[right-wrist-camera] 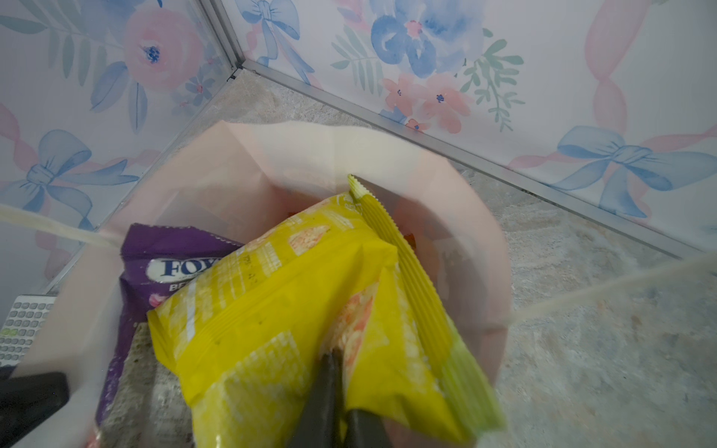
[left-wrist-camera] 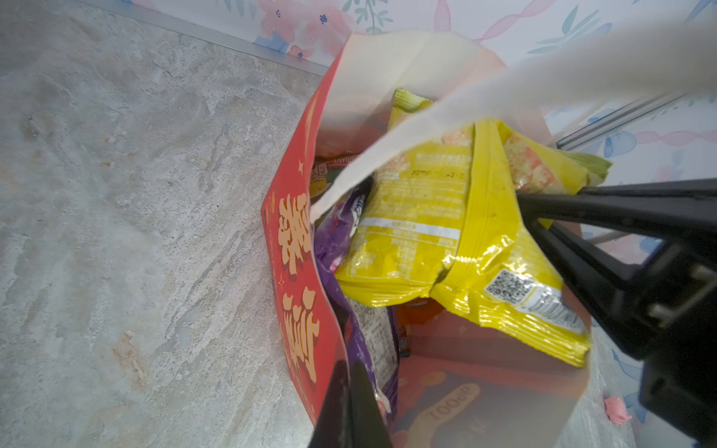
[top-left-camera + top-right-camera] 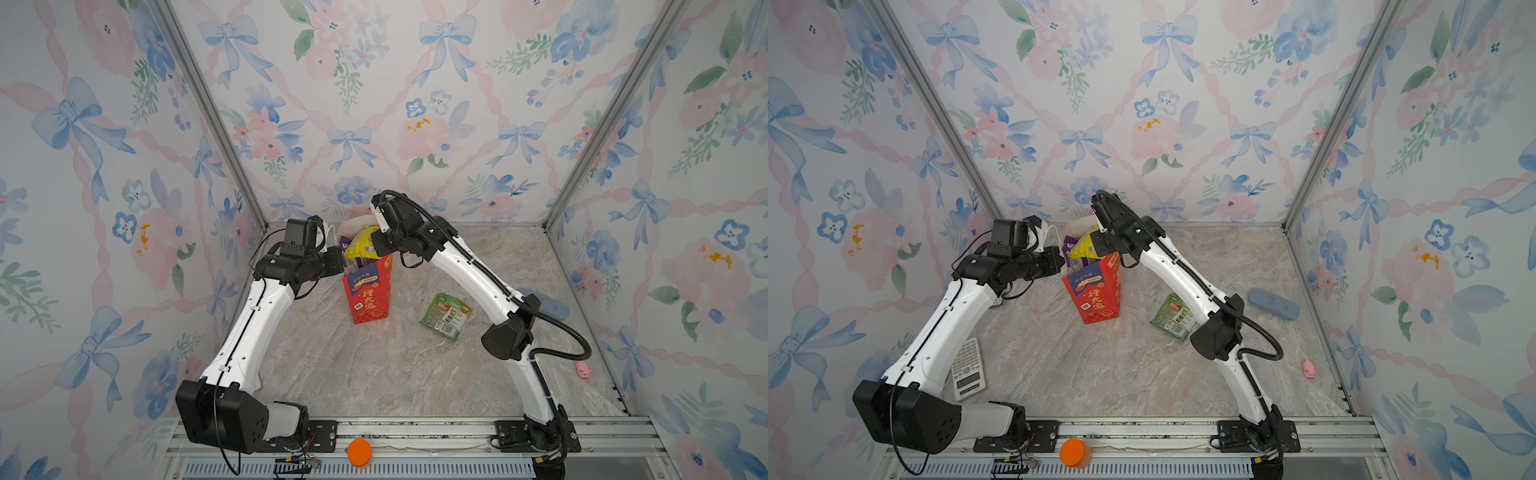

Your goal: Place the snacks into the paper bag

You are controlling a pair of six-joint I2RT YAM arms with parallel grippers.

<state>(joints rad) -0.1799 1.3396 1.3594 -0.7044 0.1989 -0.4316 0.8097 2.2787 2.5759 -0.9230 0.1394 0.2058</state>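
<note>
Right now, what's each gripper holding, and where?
Left gripper: the paper bag, by its top edge. Right gripper: the yellow packet, at a crease on its back.

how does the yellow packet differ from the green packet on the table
The yellow packet sticks tilted out of the paper bag; the green packet lies flat on the table. The right hand pinches the yellow packet; no hand holds the green packet. Both are glossy plastic packets.

Red paper bag (image 3: pixel 368 297) upright, mouth open, left of middle toward the worktop's (image 3: pixel 374 374) far edge; yellow packet (image 3: pixel 362 246) tilted in its mouth, purple packet (image 1: pixel 163 267) alongside; green packet (image 3: pixel 445 316) flat, apart, right of bag.
</note>
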